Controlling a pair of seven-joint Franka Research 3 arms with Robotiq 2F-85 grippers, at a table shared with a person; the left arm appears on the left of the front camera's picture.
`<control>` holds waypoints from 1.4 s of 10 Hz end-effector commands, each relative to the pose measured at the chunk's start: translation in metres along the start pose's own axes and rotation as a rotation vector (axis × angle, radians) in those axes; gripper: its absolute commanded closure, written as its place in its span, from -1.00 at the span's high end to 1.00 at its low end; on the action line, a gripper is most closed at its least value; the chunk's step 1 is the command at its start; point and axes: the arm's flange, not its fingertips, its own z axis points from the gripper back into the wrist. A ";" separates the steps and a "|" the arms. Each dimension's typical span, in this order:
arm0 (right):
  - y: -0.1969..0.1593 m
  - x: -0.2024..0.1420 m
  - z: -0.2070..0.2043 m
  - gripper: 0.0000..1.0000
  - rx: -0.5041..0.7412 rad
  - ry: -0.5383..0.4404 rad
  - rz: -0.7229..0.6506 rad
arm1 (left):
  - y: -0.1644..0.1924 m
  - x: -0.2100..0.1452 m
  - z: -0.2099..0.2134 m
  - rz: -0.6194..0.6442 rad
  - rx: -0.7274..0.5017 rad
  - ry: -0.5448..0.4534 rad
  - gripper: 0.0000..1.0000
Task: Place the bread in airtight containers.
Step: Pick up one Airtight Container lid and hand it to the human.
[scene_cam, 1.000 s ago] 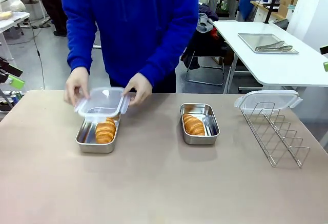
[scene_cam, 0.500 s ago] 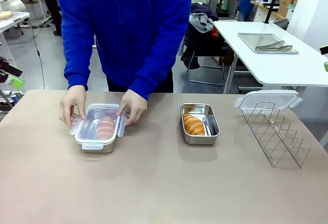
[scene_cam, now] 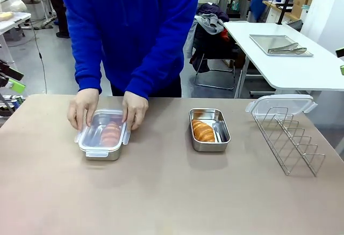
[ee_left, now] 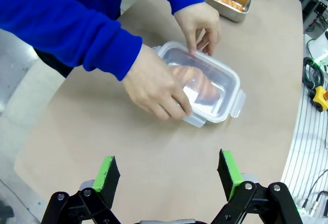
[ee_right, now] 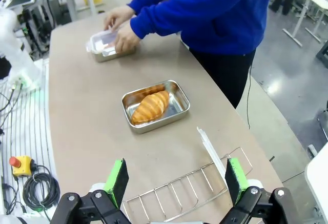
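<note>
L gripper [ee_left: 168,174]: jaws wide apart, green pads facing each other, nothing btwn them, hanging above the table, touching nothing. R gripper [ee_right: 176,179]: same, jaws spread wide, nothing held, also up off the surface. Person at far side, blue sleeves, leaning in w/ both arms down. Hand on robot's left side [scene_cam: 82,107] palm down, fingers curled over the far left edge of what it presses. Other hand [scene_cam: 134,109] just beside it, fingers bent down on the opposite edge. In L wrist view both hands press fingertips down.
</note>
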 end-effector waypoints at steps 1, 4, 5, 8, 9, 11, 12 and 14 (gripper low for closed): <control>-0.002 0.002 0.000 1.00 0.000 -0.026 0.011 | -0.001 0.000 0.001 -0.022 -0.010 -0.007 1.00; -0.002 0.002 0.000 1.00 0.000 -0.026 0.011 | -0.001 0.000 0.001 -0.022 -0.010 -0.007 1.00; 0.000 0.000 0.000 1.00 0.000 0.000 0.000 | -0.001 0.000 0.001 -0.022 -0.010 -0.007 1.00; -0.039 0.030 -0.070 1.00 -0.082 0.434 0.145 | -0.001 0.000 0.001 -0.022 -0.010 -0.007 1.00; -0.046 0.036 -0.088 1.00 -0.114 0.518 0.198 | -0.001 0.000 0.001 -0.022 -0.010 -0.007 1.00; -0.059 0.034 -0.123 1.00 -0.126 0.700 0.297 | -0.001 0.000 0.001 -0.022 -0.010 -0.007 1.00; -0.064 0.029 -0.140 1.00 -0.090 0.760 0.343 | -0.001 0.000 0.001 -0.022 -0.010 -0.007 1.00; -0.069 0.016 -0.163 1.00 -0.044 0.814 0.357 | -0.001 0.000 0.001 -0.022 -0.010 -0.007 1.00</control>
